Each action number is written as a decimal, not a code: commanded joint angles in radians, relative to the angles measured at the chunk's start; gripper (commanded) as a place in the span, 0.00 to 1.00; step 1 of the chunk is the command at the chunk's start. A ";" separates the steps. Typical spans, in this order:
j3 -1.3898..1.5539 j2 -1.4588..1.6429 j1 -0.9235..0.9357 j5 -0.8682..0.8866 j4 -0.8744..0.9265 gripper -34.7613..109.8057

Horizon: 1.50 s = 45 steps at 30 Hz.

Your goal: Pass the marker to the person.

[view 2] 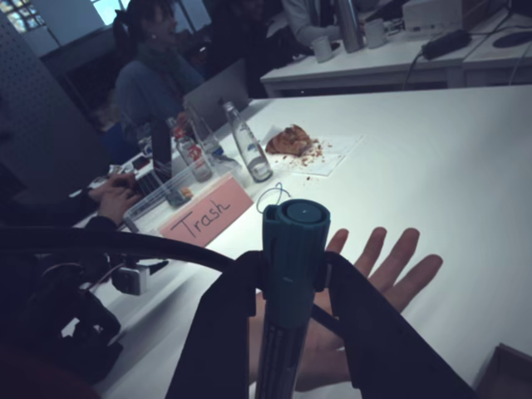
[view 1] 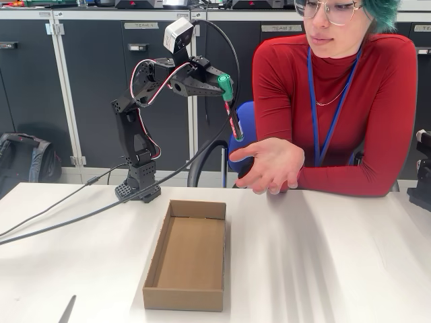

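In the fixed view the black arm is raised above the table with its gripper (view 1: 222,89) shut on the marker (view 1: 231,111), which hangs almost upright, green cap up. The person (view 1: 350,87) in a red top sits behind the table at the right, one hand (view 1: 271,165) held out palm up just below the marker's lower end. In the wrist view the marker (view 2: 291,274) stands between the black fingers (view 2: 224,324), green cap toward the camera, with the open hand (view 2: 378,287) spread under it.
An open, shallow cardboard box (view 1: 188,254) lies on the white table in front of the arm's base (view 1: 139,185). Cables (view 1: 60,212) trail left from the base. Dark cabinets stand behind. In the wrist view bottles (view 2: 245,145) and a "Trash" sign (view 2: 204,218) sit farther along the same table.
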 commanded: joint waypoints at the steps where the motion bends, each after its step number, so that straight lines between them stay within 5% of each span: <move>1: -0.170 -0.069 0.009 0.005 -0.014 0.21; 14: -0.350 -0.253 0.060 0.032 -0.192 0.21; 21: -0.341 -0.290 0.126 0.241 -0.333 0.21; 30: -0.127 -0.247 0.261 0.506 -0.371 0.21; 40: 0.117 -0.236 0.347 0.730 -0.609 0.21; 45: 0.169 -0.233 0.339 0.675 -0.552 0.21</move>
